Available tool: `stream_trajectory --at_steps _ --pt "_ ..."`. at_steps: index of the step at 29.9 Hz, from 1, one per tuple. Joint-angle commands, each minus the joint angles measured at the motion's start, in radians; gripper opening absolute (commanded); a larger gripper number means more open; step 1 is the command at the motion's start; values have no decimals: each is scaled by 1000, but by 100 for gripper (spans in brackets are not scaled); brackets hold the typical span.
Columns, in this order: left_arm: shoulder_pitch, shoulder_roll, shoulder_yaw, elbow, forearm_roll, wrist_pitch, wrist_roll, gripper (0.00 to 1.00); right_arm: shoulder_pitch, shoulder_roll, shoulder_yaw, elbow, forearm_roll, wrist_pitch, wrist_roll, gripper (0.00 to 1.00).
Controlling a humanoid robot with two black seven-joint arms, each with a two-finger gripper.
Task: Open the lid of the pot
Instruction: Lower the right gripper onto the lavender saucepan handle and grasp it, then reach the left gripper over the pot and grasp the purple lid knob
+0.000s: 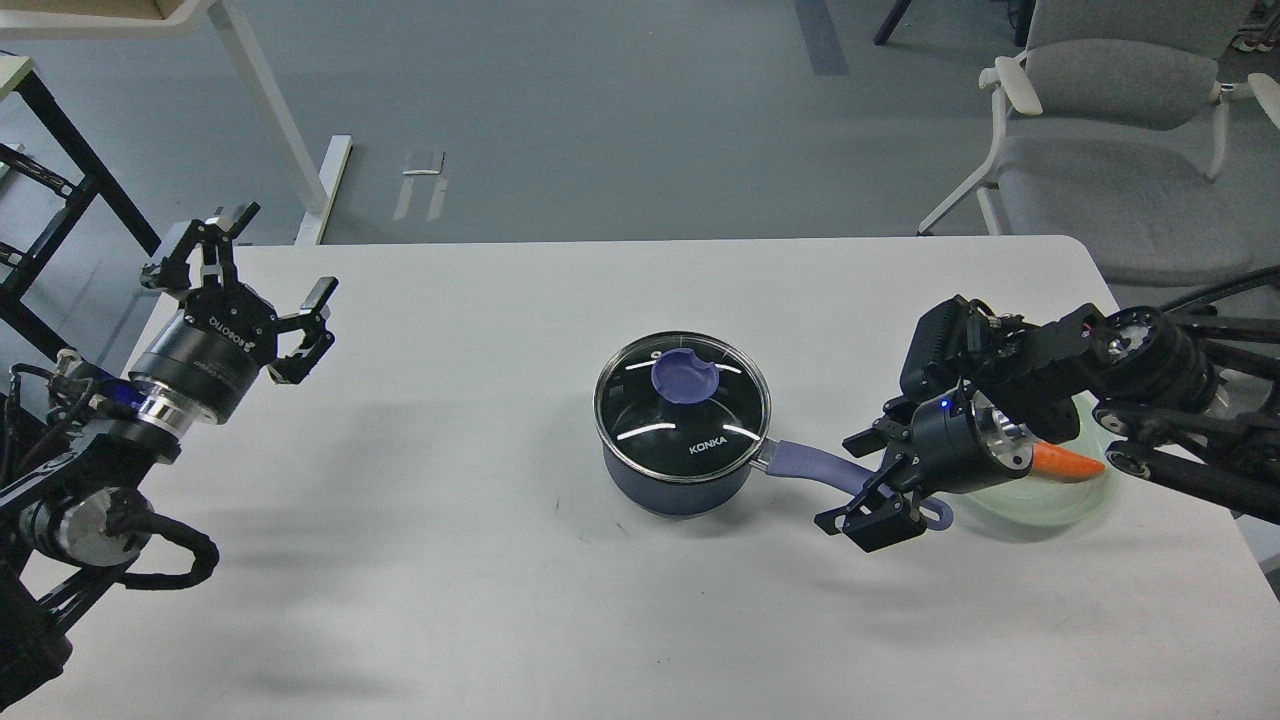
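A dark blue pot stands on the white table with its glass lid on; the lid has a purple knob. The pot's purple handle points right. My right gripper is open and low, its fingers astride the far end of the handle, one above it and one below. My left gripper is open and empty, raised at the table's far left, well away from the pot.
A pale green plate with a toy carrot lies right of the pot, largely hidden behind my right arm. A grey chair stands beyond the table's right corner. A white table leg stands at the back left.
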Motion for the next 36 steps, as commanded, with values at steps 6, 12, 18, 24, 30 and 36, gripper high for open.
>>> stream_trajectory --at_steps 6,12,18,24,30,36 --pt "3 2 1 -13 0 2 0 99 -1 -2 -3 0 -44 0 0 68" --pt "3 2 1 -13 0 2 0 99 -1 -4 -8 0 -49 1 0 55" --pt "2 3 1 -18 3 2 0 99 0 -5 -8 0 -49 0 0 40" --pt "-5 19 1 -18 86 1 0 99 4 -4 -8 -2 -49 0 0 30" --pt "-64 37 0 -17 217 2 0 99 5 -4 -6 -2 -49 0 0 27" --pt "-230 52 1 -38 737 5 0 99 5 1 -6 -5 -49 0 0 27"
